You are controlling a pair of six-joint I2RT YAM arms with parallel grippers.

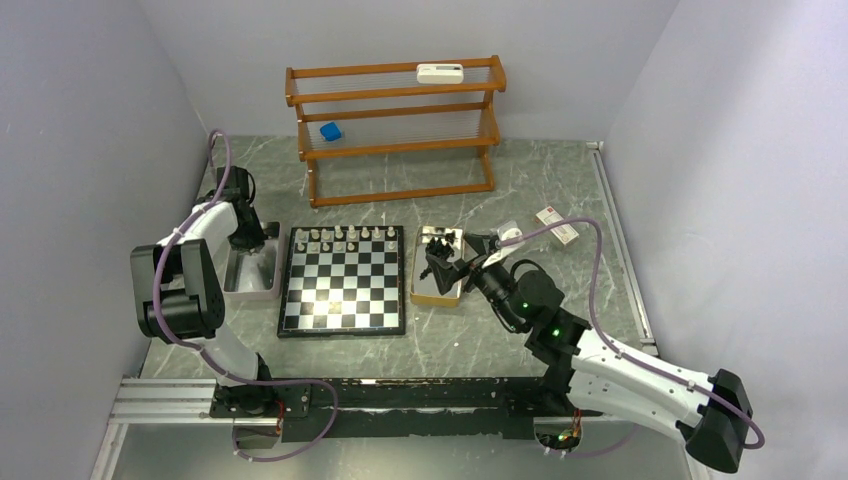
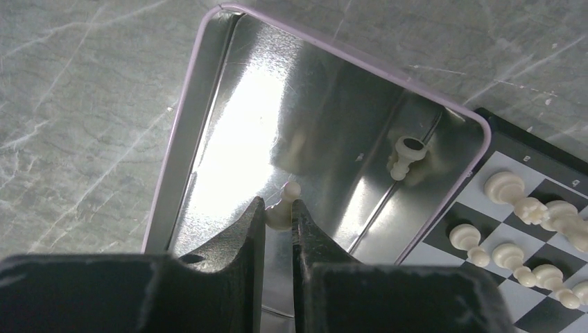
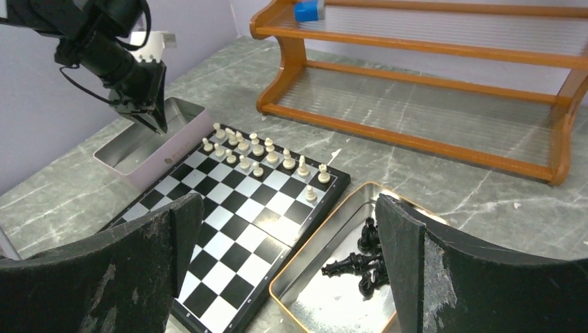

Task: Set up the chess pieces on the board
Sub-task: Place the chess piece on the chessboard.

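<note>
Left gripper [image 2: 279, 205] clenched on a cream piece [image 2: 287, 190] inside the lilac-rimmed tray [image 2: 229, 90]; right gripper [image 3: 288, 208] gaped above black pieces [image 3: 364, 239] (board [image 2: 548, 166] rim showed an "a", tray print illegible).

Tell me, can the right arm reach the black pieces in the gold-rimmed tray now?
Probably yes: the right gripper hovers open over the gold-rimmed tray, the black pieces lie uncovered below it, nothing between.

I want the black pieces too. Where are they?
In the right wrist view the black pieces lie in the gold-rimmed tray, just right of the board, on the table's right side.
</note>
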